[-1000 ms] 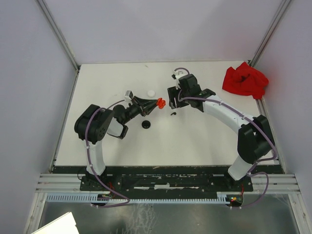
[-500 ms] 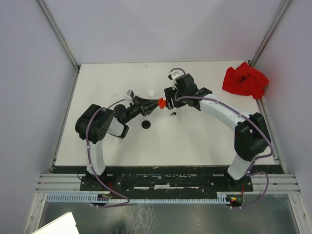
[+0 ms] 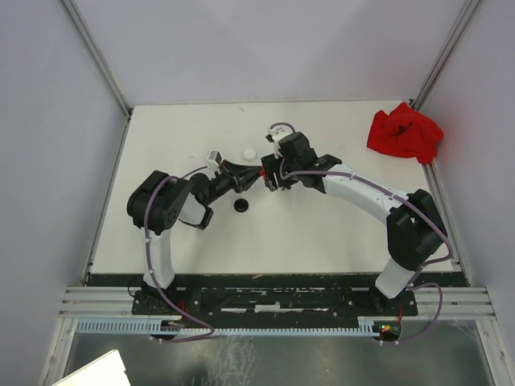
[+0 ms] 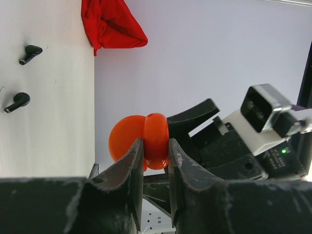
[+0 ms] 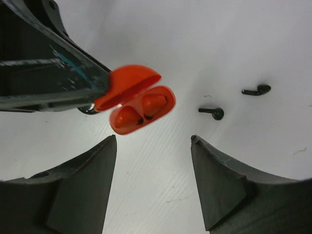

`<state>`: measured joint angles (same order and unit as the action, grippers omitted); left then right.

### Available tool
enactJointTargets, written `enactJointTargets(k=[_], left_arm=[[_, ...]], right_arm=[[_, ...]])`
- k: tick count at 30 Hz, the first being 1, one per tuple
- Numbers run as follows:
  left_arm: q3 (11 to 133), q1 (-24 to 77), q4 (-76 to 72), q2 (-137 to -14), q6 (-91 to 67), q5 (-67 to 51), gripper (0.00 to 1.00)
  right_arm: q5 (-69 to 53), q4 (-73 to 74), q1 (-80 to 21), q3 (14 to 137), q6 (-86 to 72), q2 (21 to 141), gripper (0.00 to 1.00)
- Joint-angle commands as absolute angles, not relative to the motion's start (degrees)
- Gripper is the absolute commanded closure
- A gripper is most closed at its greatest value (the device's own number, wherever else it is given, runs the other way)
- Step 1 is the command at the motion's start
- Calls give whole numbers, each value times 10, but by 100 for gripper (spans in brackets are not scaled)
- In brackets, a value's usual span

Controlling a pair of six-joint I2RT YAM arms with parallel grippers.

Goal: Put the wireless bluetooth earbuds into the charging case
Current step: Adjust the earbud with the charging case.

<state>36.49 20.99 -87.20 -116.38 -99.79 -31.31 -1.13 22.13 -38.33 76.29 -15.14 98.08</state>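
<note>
The left hand (image 4: 155,142) is clamped shut on an open, orange-red, rounded plastic charging case (image 5: 131,78) and holds it in the air above the white worktop (image 3: 338,233). In the left wrist view its two black fingers pinch the case from both sides. The right wrist view looks into the case: the lid is tipped up, and two empty wells (image 5: 152,102) sit side by side in the base.

The right hand (image 5: 153,141) faces the case with its jaws standing wide apart and nothing between them. In the overhead view the two hands meet near the middle of the worktop, the right one largely covering the case.

Two small black stemmed earbuds (image 5: 213,112) lie on the worktop near each other, to one side of the case and apart from it.

A small white round object (image 3: 249,153) rests just beyond the left hand, and a small black round object (image 3: 241,206) lies on the near side of it. A crumpled red cloth (image 3: 405,133) lies at the far right corner.
</note>
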Motion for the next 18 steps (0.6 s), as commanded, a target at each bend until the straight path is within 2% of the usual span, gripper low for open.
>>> enactJointTargets(k=[1,7,15,18], left_arm=[[359,212,-920,-1155,-995,-279,97],[335,224,-820,-1086,-986,-191,97],[338,257,-687,-1013,-1012,-91,97],[346,270,-651,-1006,-1027,-70,97]], right_arm=[[54,130,-383,683,-159,921,29],[60,-74,-385,537,-146,864,27],[40,-436,-395,384,-91,898,16],[38,-515,-401,367,-78,921,14]])
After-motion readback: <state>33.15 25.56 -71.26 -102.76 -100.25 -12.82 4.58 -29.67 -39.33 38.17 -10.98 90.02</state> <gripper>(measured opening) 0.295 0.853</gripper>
